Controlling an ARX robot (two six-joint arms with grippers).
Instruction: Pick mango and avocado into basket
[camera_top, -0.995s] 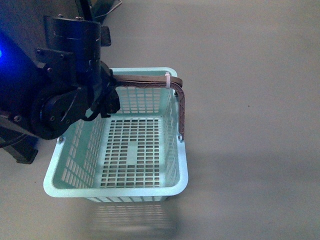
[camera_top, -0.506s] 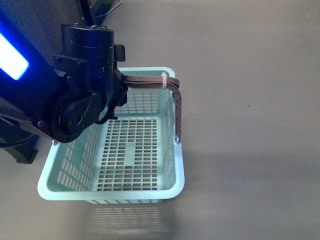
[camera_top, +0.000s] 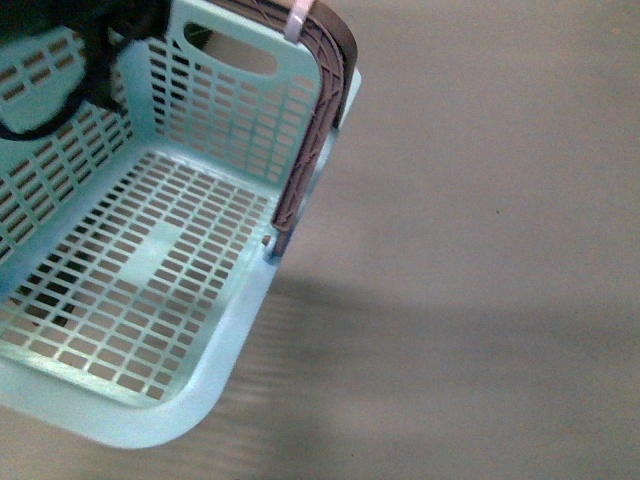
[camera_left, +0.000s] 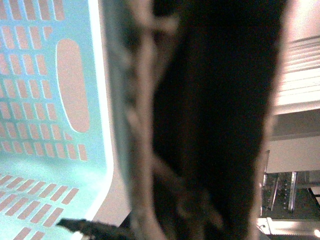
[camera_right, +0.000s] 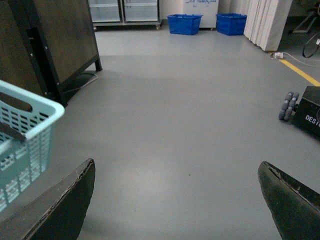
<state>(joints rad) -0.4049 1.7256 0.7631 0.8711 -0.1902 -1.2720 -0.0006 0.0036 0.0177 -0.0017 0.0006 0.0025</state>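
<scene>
The light teal basket (camera_top: 215, 345) fills the left of the front view, tilted and held off the grey floor, and it is empty. Its brown-grey handle (camera_top: 318, 90) with a white band runs along its far right corner. My left gripper is shut on the basket's handle (camera_left: 145, 150), which shows blurred and close in the left wrist view beside the basket's teal wall (camera_left: 30, 125). My right gripper (camera_right: 182, 200) is open and empty above the floor, with the basket's corner (camera_right: 30, 130) off to one side. The mango and the avocado are out of view.
A dark wooden cabinet (camera_right: 55, 40) stands beyond the basket. Two blue crates (camera_right: 185, 23) sit by the far wall. A black wheeled robot base (camera_right: 305, 112) and a yellow floor line (camera_right: 300, 72) are at the side. Open grey floor (camera_right: 175, 110) lies ahead.
The basket has come much closer to the front camera and moved up and left, now tilted. My left arm has left the front view except for a dark edge at the top left.
</scene>
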